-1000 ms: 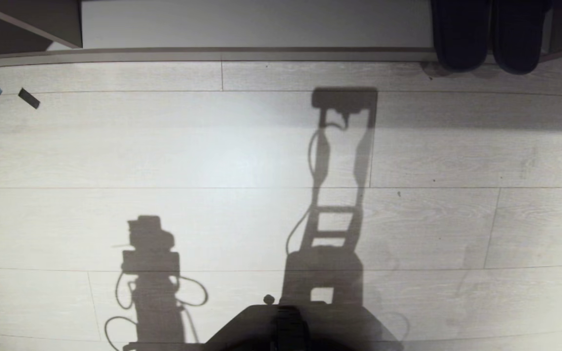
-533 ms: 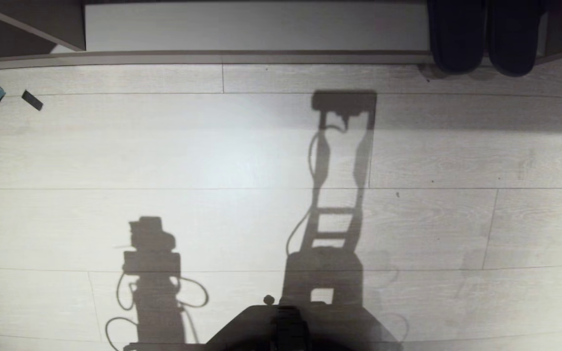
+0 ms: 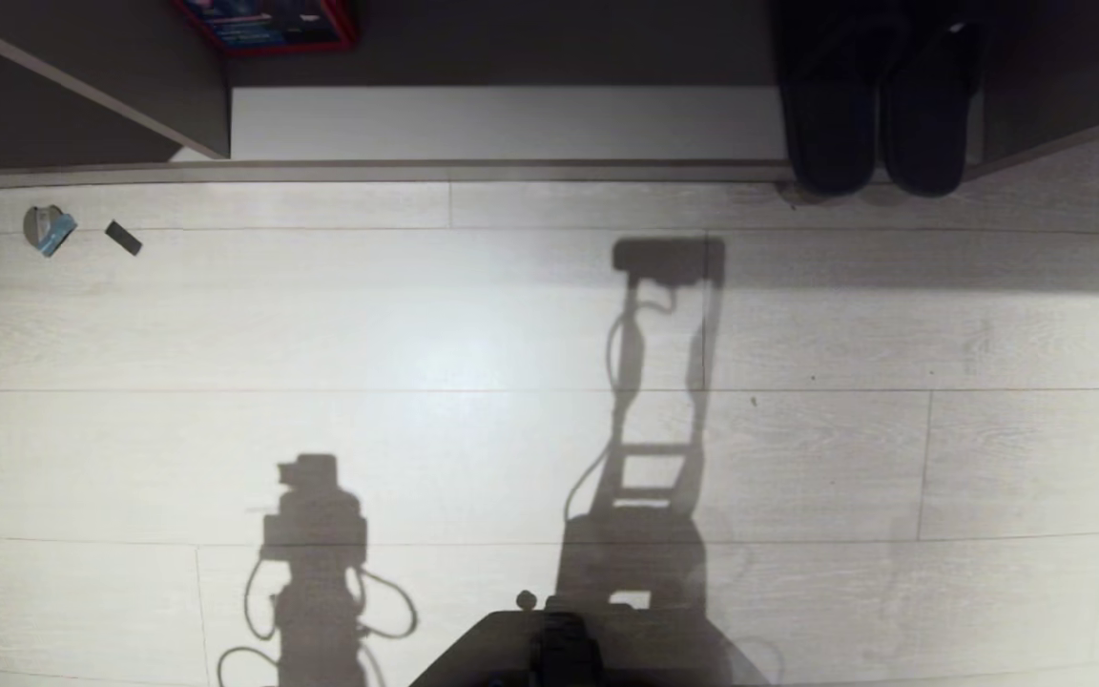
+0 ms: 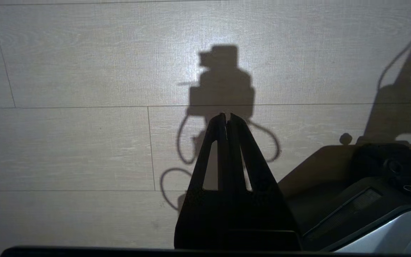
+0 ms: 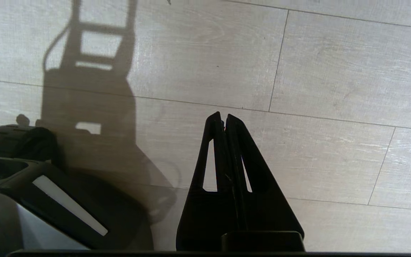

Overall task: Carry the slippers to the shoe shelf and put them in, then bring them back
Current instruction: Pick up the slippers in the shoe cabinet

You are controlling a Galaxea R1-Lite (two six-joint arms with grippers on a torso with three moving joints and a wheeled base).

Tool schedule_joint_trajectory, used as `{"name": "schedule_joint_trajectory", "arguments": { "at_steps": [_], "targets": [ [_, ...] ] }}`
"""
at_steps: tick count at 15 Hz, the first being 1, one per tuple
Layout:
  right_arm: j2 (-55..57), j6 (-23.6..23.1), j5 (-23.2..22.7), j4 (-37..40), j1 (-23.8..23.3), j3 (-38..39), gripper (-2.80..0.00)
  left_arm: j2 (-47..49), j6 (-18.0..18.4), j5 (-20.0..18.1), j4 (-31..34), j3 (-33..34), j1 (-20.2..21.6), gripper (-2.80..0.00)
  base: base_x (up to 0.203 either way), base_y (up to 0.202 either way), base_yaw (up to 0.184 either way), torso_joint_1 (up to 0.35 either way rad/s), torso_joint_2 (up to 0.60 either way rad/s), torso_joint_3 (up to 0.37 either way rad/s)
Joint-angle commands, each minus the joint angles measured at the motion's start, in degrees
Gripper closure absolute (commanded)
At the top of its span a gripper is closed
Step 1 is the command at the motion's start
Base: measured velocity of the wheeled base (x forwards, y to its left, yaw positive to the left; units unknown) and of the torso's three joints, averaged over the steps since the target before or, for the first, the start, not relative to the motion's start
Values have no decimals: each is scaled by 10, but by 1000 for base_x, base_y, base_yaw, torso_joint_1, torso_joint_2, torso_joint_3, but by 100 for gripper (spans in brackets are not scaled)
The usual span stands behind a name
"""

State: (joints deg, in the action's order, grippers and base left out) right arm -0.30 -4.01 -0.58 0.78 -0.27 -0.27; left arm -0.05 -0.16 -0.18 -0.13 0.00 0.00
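Left gripper [image 4: 227, 116]: black tapered fingers pressed together, nothing between them, hanging above the pale wood-grain plank floor [image 4: 77, 71]. Beside it, a corner of the robot's dark base [image 4: 369, 178].

Right gripper [image 5: 222, 116]: black tapered fingers likewise together and empty, over the same plank floor, the dark base on its other side.

Neither arm shows in the head view; only their shadows fall on the floor.

Pair of black open-toe slide slippers [image 3: 879, 124]: side by side, touching, at the far right of the low taupe wood-grain shoe shelf [image 3: 511, 124], lying on its pale base board with their near ends overhanging the front edge.

Red-edged box with blue print [image 3: 268, 21]: deeper in the shelf, left part.

Small round grey item with blue tag [image 3: 46, 229] and small dark rectangular piece [image 3: 123, 238]: on the floor, far left, just beside each other.
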Motion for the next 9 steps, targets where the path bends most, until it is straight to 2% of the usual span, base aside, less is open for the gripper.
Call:
{"name": "schedule_joint_trajectory", "arguments": {
  "at_steps": [1,9],
  "targets": [
    [3,0,0,0,0,0,0,0,0,0,0,0,0,0,0,0,0,1,6,198],
    [3,5,1,0,0,0,0,0,1,0,0,0,0,0,0,0,0,5,1,202]
  ]
}}
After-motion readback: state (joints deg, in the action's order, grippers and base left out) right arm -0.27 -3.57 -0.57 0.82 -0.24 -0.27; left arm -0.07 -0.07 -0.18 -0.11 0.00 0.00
